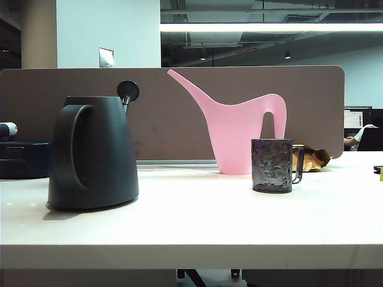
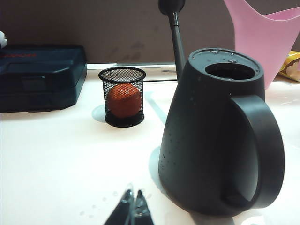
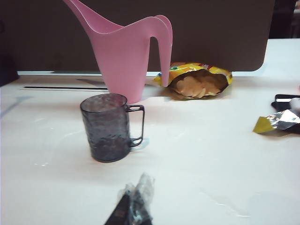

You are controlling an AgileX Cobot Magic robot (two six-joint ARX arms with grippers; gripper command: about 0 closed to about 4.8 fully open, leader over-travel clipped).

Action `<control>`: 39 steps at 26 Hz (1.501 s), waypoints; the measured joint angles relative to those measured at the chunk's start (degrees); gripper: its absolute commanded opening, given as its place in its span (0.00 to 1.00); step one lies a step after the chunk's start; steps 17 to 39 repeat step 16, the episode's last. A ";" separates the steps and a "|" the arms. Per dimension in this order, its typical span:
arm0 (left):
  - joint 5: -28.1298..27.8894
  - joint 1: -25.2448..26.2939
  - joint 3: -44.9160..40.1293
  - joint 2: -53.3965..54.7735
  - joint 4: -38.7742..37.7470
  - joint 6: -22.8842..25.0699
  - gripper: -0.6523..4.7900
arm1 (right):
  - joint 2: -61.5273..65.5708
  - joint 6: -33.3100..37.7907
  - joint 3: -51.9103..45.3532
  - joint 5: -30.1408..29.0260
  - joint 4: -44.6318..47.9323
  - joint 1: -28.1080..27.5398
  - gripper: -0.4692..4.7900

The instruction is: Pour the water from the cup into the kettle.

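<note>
Kettle (image 1: 93, 152) upright on the left of the white surface (image 1: 197, 221), cup (image 1: 272, 165) upright on the right, well apart, pink watering can (image 1: 236, 134) behind between them. Left tool (image 2: 131, 209) low near the kettle, fingers together, empty. Right tool (image 3: 135, 206) near the cup, closed, holding nothing.

Closed left end effector (image 2: 132, 206) before kettle (image 2: 211, 136)

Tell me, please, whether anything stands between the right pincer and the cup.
Nothing visible does. In the right wrist view the shut right pincer faces the cup across bare table. The pink watering can stands behind the cup, not in the path.
</note>
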 measured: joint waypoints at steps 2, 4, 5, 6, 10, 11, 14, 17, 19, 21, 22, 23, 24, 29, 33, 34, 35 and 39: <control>-0.02 0.00 0.00 0.00 -0.02 0.07 0.11 | 0.00 -1.38 0.00 0.90 -0.02 -0.02 0.08; -0.02 0.00 0.00 0.00 -0.02 0.07 0.11 | 0.00 -1.53 0.00 0.90 -0.24 -0.02 0.08; -0.02 0.00 0.00 0.00 -0.02 0.07 0.11 | 0.00 -1.55 0.00 0.90 -0.59 -0.02 0.08; -0.02 0.00 0.00 0.00 -0.02 0.07 0.11 | 0.00 -1.55 0.00 0.90 -1.05 -0.02 0.08; -0.02 0.00 0.00 0.00 -0.02 0.07 0.11 | 0.00 -1.55 0.00 0.90 -1.14 -0.02 0.08; -0.02 0.00 0.00 0.00 -0.02 0.07 0.11 | 0.00 -1.55 0.00 0.90 -1.16 -0.02 0.08; -0.04 0.00 0.00 0.00 -0.02 0.07 0.11 | 0.00 -1.55 0.00 0.90 -1.16 -0.02 0.08; -0.04 0.00 0.00 0.00 -0.02 0.07 0.11 | 0.00 -1.55 0.00 0.90 -1.16 -0.02 0.08; -0.04 0.00 0.00 0.00 -0.02 0.07 0.11 | 0.00 -1.55 0.00 0.90 -1.16 -0.02 0.08; -0.04 0.00 0.00 0.00 -0.02 0.07 0.11 | 0.00 -1.55 0.00 0.90 -1.16 -0.02 0.08; -0.04 0.00 0.00 0.00 -0.02 0.07 0.11 | 0.00 -1.55 0.00 0.90 -1.16 -0.02 0.08; -0.04 0.00 0.00 0.00 -0.02 0.07 0.11 | 0.00 -1.55 0.00 0.90 -1.16 -0.02 0.08; -0.04 0.00 0.00 0.00 -0.02 0.07 0.11 | 0.00 -1.55 0.00 0.90 -1.16 -0.02 0.08; -0.04 0.00 0.00 0.00 -0.02 0.07 0.11 | 0.00 -1.55 0.00 0.90 -1.16 -0.02 0.08; -0.04 0.00 0.00 0.00 -0.02 0.07 0.11 | 0.00 -1.55 0.00 0.90 -1.16 -0.02 0.08; -0.04 0.00 0.00 0.00 -0.02 0.07 0.11 | 0.00 -1.55 0.00 0.90 -1.16 -0.02 0.08; -0.04 0.00 0.00 0.00 -0.02 0.07 0.11 | 0.00 -1.55 0.00 0.90 -1.16 -0.02 0.08; -0.04 0.00 0.00 0.00 -0.02 0.07 0.11 | 0.00 -1.55 0.00 0.90 -1.16 -0.02 0.08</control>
